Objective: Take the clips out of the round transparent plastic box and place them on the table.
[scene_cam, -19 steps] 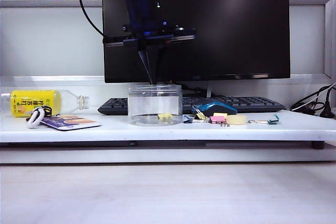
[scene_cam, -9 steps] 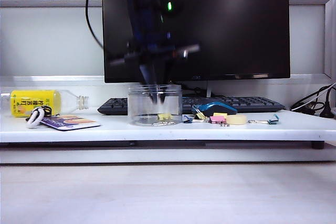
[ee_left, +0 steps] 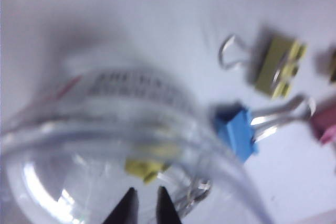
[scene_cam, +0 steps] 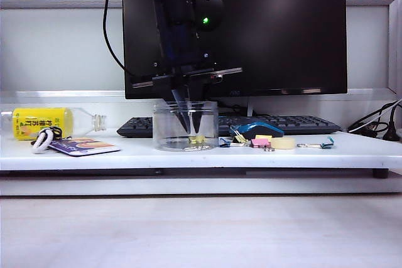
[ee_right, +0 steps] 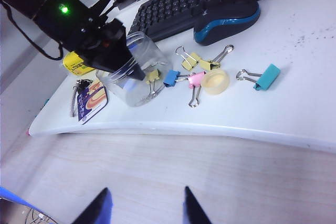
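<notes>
Left wrist view shows left pincer (ee_left: 143, 205) slightly apart over a box clip (ee_left: 145, 167); right pincer (ee_right: 143, 207) apart.

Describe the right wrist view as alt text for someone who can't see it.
The left gripper reaches into the round transparent plastic box holding a yellow clip; more clips lie beside it on the white table. The right gripper hangs open, below.

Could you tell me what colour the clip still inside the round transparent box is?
Pale yellow clip; the left wrist view shows it best.
</notes>
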### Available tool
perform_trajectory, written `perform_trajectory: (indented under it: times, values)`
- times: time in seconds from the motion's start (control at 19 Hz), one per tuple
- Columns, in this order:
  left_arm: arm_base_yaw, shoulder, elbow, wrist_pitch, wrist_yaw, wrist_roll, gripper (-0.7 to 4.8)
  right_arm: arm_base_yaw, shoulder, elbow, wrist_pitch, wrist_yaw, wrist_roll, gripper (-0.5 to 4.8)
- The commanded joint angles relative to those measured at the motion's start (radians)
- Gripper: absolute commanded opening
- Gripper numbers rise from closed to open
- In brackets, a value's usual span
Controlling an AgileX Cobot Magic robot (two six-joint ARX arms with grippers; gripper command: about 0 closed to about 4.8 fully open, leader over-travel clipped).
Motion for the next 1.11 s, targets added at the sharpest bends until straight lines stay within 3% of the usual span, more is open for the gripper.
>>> perform_trajectory:
  times: [0.05,0.21,0.26,0.53,1.11]
  values:
    - [-0.001,-0.002,0.002,0.034,-0.006,-0.039,0.92,0.000,0.000,0.002,0.018,-0.002,-0.005,1.76]
    - [-0.001,0.010,0.002,0.040,-0.011,-0.037,1.58,0.000,0.000,0.002,0.018,-0.002,-0.005,1.76]
    - [-0.002,0.016,0.002,0.030,-0.008,0.007,1.66,0.000,0.000,0.002,0.018,-0.002,-0.006,1.76]
    - [-0.002,0.018,0.002,-0.003,-0.122,0.220,1.65,0.000,0.000,0.002,0.018,-0.002,-0.006,1.76]
    - [-0.002,-0.008,0.004,-0.019,-0.087,0.357,1.65,-0.001,0.000,0.002,0.018,0.017,-0.006,1.76]
